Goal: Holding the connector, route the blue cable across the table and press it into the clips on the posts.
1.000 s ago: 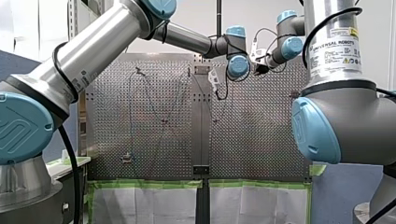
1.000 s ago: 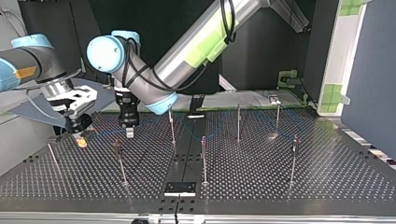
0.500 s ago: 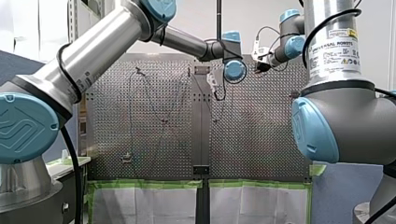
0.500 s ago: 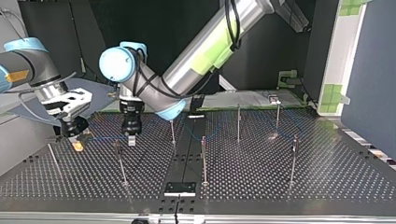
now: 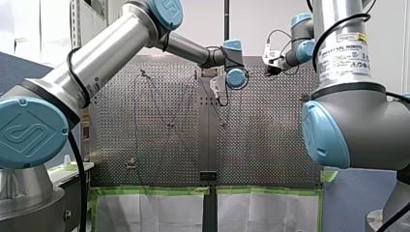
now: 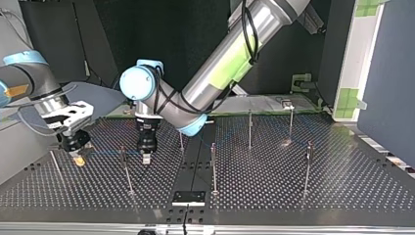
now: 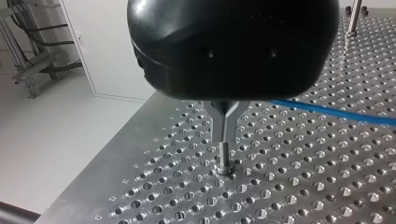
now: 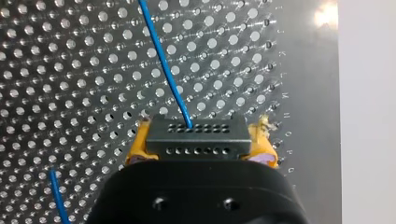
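since right jaws clamp the connector [image 8: 196,135] to steer the blue cable [image 8: 163,60] toward the posts [image 6: 126,169], left jaws sit closed, empty.

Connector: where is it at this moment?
The connector is clamped in my right tool, between its yellow pads, at the top view's left, low over the table near its leftmost post.
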You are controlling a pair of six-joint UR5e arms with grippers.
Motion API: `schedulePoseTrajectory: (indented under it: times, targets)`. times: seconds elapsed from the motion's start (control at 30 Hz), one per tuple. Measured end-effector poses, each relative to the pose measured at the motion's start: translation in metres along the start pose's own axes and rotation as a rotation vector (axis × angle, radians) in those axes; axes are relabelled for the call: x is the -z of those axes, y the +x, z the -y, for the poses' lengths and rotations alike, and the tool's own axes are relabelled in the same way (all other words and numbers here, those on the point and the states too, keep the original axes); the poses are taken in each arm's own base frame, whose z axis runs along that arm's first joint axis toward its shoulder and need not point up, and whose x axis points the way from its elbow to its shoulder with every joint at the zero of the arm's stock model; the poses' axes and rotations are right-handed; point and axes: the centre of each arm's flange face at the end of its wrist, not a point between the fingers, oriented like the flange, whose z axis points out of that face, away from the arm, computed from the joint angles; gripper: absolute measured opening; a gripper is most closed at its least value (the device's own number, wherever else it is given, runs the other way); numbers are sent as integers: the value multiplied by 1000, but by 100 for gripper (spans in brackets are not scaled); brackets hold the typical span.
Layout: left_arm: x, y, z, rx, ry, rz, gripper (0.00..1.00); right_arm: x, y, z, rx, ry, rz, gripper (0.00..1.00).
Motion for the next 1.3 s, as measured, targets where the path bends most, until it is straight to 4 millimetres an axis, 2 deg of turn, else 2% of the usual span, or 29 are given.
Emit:
schedulePoseTrajectory:
  times: [0.2,0.27,0.3,0.33,0.37,0.5,0.53,0.57,1.1,1.3]
  targets:
    - [0,0,1,-4,12,-9,2,-3,-2,-6,-1,0,1,0]
    - [2,1,2,-5,18,-16,22,-3,-2,-8,0,-1,1,0]
    - [3,1,3,-4,22,-19,22,-3,-2,-8,0,-2,1,0]
    - [4,2,4,-2,29,-24,42,-3,-2,-9,1,-3,1,0]
    - [5,2,5,-1,34,-28,50,-3,-2,-9,1,-3,1,0]
    - [7,3,8,4,53,-40,50,-3,-2,-10,3,-4,1,0]
    - [8,3,8,4,55,-41,62,-3,-2,-10,3,-4,1,0]
    - [8,3,9,5,56,-42,100,-3,-2,-10,3,-4,1,0]
    - [22,10,6,-13,35,-131,100,-3,-3,-8,3,9,6,0]
    - [38,12,10,-9,20,-173,100,-3,-4,-7,3,12,7,0]
